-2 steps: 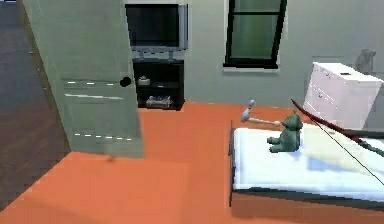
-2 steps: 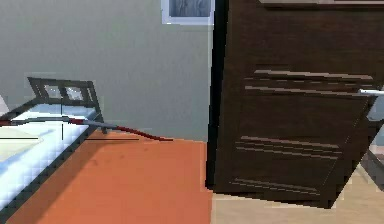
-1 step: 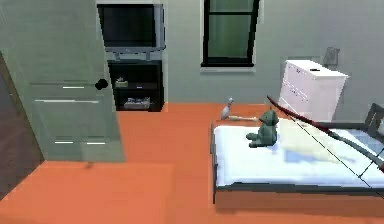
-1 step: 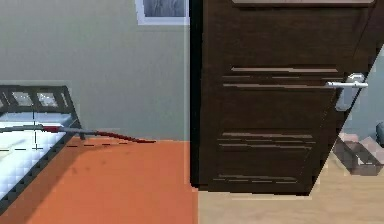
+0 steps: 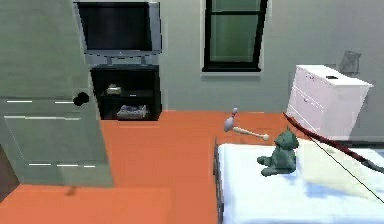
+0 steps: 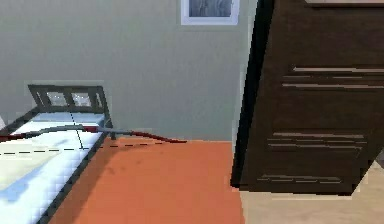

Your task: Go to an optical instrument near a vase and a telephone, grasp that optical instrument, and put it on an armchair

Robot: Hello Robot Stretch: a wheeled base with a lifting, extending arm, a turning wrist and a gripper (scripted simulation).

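I cannot tell where the optical instrument is, so the relation that matters is which way to search. My best lead is the white chest of drawers (image 5: pixel 325 100) toward the forward view's right, standing against the far wall past the bed's far corner. A faint grey shape (image 5: pixel 350 60) stands near its top's right edge; it may be the vase, but I cannot confirm that, and I can make out no telephone beside it.

The bed with the white cover (image 5: pixel 250 190) lies between me and that chest, carrying a green teddy bear (image 5: pixel 281 153) near its middle and a long dark red rod (image 5: pixel 340 150) slanting across it. A small pale-handled, hammer-like thing (image 5: pixel 243 127) lies just beyond the bed's far edge. The orange floor (image 5: pixel 160 150) runs open ahead, past the grey panelled door (image 5: pixel 50 110), toward the dark open-shelved stand (image 5: pixel 125 92) under the black flat television (image 5: pixel 118 28).

On the arm's side, the bed's dark metal headboard (image 6: pixel 68 97) sits at the left and a tall dark brown wooden door at the right.

I judge that I should drive ahead along the floor, round the bed's far corner, then turn so the arm's side faces the white chest. I cannot tell the instrument's long axis, nor the gripper's state.
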